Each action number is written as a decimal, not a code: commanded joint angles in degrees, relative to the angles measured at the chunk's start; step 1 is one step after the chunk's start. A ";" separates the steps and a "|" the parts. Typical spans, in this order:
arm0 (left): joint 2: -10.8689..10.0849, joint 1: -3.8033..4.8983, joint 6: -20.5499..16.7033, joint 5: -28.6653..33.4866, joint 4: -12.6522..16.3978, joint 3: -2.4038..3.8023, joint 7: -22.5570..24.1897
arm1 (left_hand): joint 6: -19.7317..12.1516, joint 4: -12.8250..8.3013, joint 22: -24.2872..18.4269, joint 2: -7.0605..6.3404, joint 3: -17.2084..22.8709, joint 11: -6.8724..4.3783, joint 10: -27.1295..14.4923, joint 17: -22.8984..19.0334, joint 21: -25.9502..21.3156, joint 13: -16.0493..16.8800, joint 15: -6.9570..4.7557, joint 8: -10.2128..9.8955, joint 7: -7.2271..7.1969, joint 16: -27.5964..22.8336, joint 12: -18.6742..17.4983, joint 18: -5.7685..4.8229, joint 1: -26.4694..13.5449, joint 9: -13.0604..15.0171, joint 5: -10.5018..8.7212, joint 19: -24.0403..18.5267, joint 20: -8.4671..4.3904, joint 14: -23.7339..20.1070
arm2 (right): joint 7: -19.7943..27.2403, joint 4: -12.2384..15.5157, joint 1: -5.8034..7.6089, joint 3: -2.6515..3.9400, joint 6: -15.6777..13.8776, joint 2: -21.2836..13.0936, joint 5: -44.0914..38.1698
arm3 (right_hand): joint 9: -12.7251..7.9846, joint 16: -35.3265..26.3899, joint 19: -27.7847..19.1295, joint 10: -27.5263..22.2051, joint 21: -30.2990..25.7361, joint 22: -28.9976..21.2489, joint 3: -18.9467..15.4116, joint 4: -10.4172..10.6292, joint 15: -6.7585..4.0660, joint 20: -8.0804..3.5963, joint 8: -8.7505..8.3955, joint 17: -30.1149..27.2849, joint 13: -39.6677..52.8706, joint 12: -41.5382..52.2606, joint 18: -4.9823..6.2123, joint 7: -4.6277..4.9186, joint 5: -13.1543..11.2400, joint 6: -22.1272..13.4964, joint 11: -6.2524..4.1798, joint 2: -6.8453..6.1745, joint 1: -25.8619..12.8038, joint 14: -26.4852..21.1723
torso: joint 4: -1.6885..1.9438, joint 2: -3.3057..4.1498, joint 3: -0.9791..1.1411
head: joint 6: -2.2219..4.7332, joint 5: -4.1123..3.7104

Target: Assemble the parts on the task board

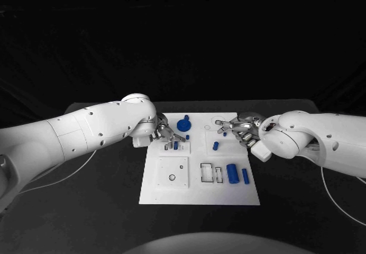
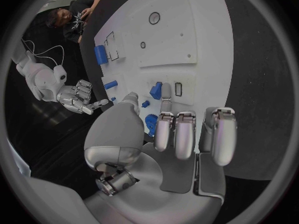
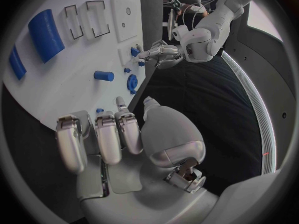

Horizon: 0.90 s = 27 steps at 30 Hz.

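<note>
The white task board [image 1: 200,191] lies in the middle of the black table. My left hand [image 1: 163,132] hovers over its far left part with fingers apart, one fingertip [image 2: 165,90] beside a small blue piece [image 2: 156,90] and nothing gripped. A blue gear [image 1: 184,125] stands just beyond it. My right hand [image 1: 238,128] hangs over the far right part, fingers spread and holding nothing. A short blue peg [image 1: 216,145] lies in front of it, and in the right wrist view the peg [image 3: 104,75] sits ahead of the fingers [image 3: 106,137]. A thick blue cylinder [image 1: 231,173] and a slim blue bar [image 1: 245,175] lie at the near right.
Two rectangular slots [image 1: 210,173] are outlined beside the cylinder. A raised square plate [image 1: 172,172] with a small hole sits at the near left of the board. White cables [image 1: 69,172] trail over the table on both sides.
</note>
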 commanded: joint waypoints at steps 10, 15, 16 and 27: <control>1.69 1.93 5.78 -0.13 -2.72 0.76 -0.33 | -3.65 -0.10 15.09 -0.06 0.78 0.06 6.06 15.06 0.14 15.09 0.26 4.51 0.14 0.15 0.14 -0.86 1.21 7.23 0.92 6.03 0.31 6.16 | -0.57 -0.16 -0.12 -0.02 1.23 0.13 -0.10 | 0.08 0.23 6.00 6.01 0.26 15.07 -0.22 -0.03 0.45 0.23 0.04 15.06 15.09 0.22 -0.38 0.13 -0.15 -0.46 0.44 0.65 0.03 6.07 | -0.10 0.15 0.02 | 0.48 -0.19; 3.00 2.59 8.18 -0.14 -4.75 0.81 -0.74 | -4.92 -0.15 15.09 0.48 1.15 0.11 6.06 15.06 0.14 15.09 0.28 5.61 0.13 0.15 0.14 -0.86 2.39 9.14 1.82 6.03 0.35 6.16 | -0.70 -0.15 -0.12 -0.02 1.34 0.25 -0.10 | 0.08 0.23 6.00 6.01 0.26 15.07 -0.22 -0.03 0.45 0.23 0.04 15.06 15.09 0.22 -0.38 0.13 -0.15 -0.46 0.44 0.65 0.03 6.07 | -0.04 0.15 0.02 | 0.43 -0.27; 3.37 2.68 9.04 -0.14 -5.36 0.81 -0.81 | -5.27 -0.14 15.09 0.61 1.27 0.10 6.06 15.06 0.14 15.09 0.26 5.93 0.10 0.15 0.14 -0.86 2.92 9.70 3.07 6.03 0.35 6.16 | -0.73 -0.13 -0.12 -0.02 1.38 0.28 -0.10 | 0.08 0.23 6.00 6.01 0.26 15.07 -0.22 -0.03 0.45 0.23 0.04 15.06 15.09 0.22 -0.38 0.13 -0.15 -0.46 0.44 0.65 0.03 6.07 | -0.06 0.17 0.02 | 0.41 -0.30; 6.97 2.97 16.26 0.04 -11.21 0.82 -1.36 | -6.23 -0.24 15.09 1.05 2.21 -0.23 6.06 15.06 0.14 15.09 0.04 7.11 -0.28 0.15 0.14 -0.86 6.51 11.85 10.15 6.03 0.24 6.16 | -1.02 -0.09 -0.12 -0.02 1.57 0.57 -0.10 | 0.08 0.23 6.00 6.01 0.26 15.07 -0.22 -0.03 0.45 0.23 0.04 15.06 15.09 0.22 -0.38 0.13 -0.15 -0.46 0.44 0.65 0.03 6.07 | -0.06 0.14 0.02 | 0.05 -0.21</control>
